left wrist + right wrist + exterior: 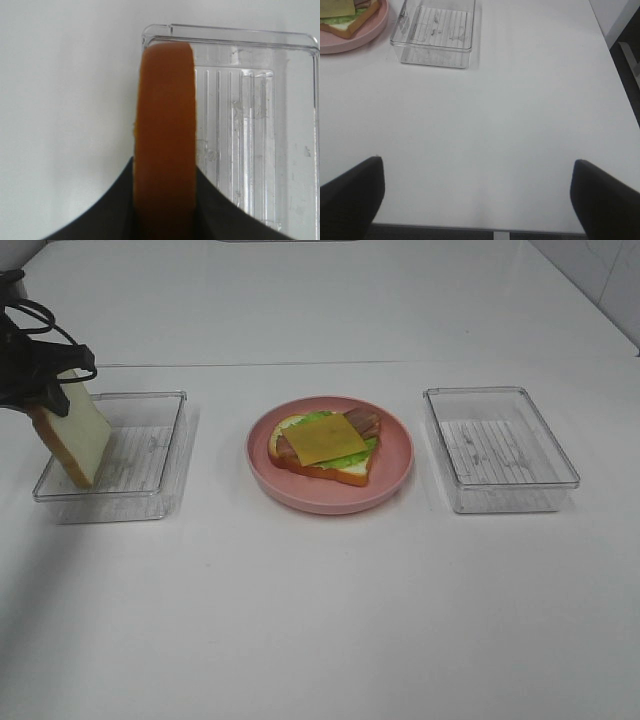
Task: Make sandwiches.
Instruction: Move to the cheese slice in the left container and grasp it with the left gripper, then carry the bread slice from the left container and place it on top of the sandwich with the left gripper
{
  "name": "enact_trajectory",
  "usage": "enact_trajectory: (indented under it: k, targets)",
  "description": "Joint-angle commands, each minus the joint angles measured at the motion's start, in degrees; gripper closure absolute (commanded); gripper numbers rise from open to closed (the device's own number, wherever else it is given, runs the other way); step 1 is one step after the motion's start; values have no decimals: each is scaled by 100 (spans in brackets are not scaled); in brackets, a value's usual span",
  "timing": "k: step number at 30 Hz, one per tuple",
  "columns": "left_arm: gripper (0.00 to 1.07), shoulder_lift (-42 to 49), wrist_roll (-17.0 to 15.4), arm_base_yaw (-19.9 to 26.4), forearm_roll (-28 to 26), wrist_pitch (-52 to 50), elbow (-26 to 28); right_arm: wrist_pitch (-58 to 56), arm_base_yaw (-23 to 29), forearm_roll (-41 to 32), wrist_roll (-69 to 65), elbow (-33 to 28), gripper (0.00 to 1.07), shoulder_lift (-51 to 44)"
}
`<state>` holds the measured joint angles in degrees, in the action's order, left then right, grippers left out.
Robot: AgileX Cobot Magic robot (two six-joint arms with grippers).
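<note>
My left gripper (45, 390) is shut on a white bread slice (75, 435) with a brown crust and holds it tilted on edge above the left clear container (150, 455). The left wrist view shows the slice's crust edge (164, 130) clamped between the black fingers (100, 220). On the pink plate (330, 502) lies an open sandwich (322, 440): a bread slice, green lettuce, bacon and a yellow cheese square on top. The right gripper (477, 200) stands open over bare table near the front right edge, with nothing between its fingers; the high view does not show it.
An empty clear container (500, 445) stands right of the plate and shows again in the right wrist view (434, 35), next to the plate's rim (350, 45). The table's right edge (615, 65) is close to the right arm.
</note>
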<state>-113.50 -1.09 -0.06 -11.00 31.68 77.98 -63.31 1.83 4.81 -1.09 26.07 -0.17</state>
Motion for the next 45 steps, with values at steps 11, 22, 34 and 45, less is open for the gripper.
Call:
enact_trajectory:
  k: [11,22,34,45]
  targets:
    - [107,481,-17,-6,-510,92,189,-11,-40,-29,46,23,9,-206]
    - [107,1094,109,-722,-607,92,934,-11,-40,-29,46,23,9,-206]
    - [107,773,653,-1805,-1444,-470,968,-11,-40,-29,46,23,9,-206]
    - [107,-126,1249,-2275,-3386,-842,968,-11,-40,-29,46,23,9,-206]
